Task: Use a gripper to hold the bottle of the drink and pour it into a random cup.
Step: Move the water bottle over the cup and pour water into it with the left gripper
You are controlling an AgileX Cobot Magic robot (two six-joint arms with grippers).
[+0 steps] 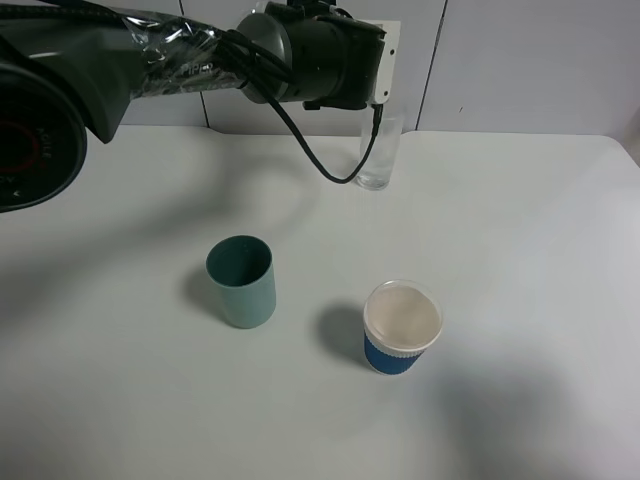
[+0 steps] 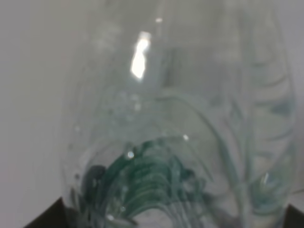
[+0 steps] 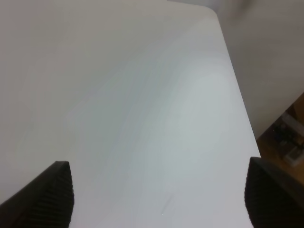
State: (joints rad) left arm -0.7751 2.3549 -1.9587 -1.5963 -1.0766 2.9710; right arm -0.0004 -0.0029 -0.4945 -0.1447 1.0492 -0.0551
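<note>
Since the left gripper was clamped on the bottle of the drink, which filled the left wrist view and was hidden behind the wrist at the upper centre of the exterior frame, seemingly just above the cup, the pour likely called for a slow, steady tilt, with the bottle's mouth centred over that narrow rim. The right gripper hung open and empty over the table.

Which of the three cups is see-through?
The tall glass standing at the back. You can see straight through its walls, while the teal cup and the blue-sleeved paper cup nearer the front are both opaque.
</note>
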